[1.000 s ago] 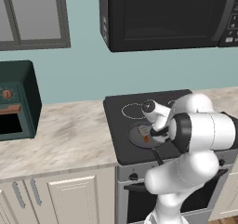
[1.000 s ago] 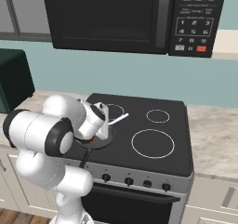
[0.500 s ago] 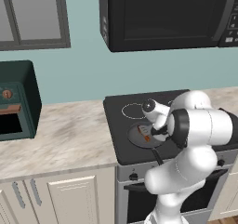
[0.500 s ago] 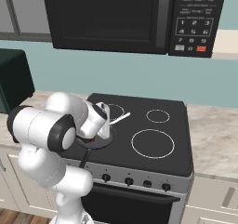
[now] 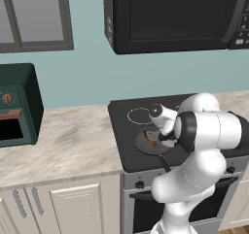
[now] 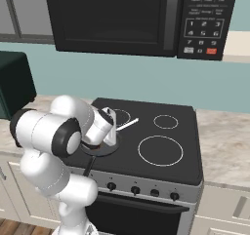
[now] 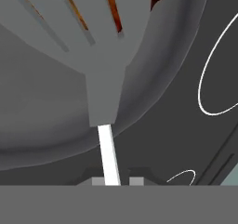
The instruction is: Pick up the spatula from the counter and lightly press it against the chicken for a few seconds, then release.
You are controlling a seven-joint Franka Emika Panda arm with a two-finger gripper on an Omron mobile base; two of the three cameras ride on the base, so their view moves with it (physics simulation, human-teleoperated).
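Left base view: the tool (image 5: 159, 132) reaches down over the pan (image 5: 138, 143) on the stove (image 5: 121, 117); brown chicken (image 5: 152, 142) lies in the pan.
Right base view: the spatula (image 6: 128, 125) points its white handle toward 2 o'clock, out from the tool.
Hand view: tool clamped on the handle; the slotted blade lies over the chicken at 12 o'clock, inside the pan.

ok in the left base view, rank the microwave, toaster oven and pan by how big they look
1. microwave
2. toaster oven, though the frame edge cuts it off
3. pan, clearly smallest
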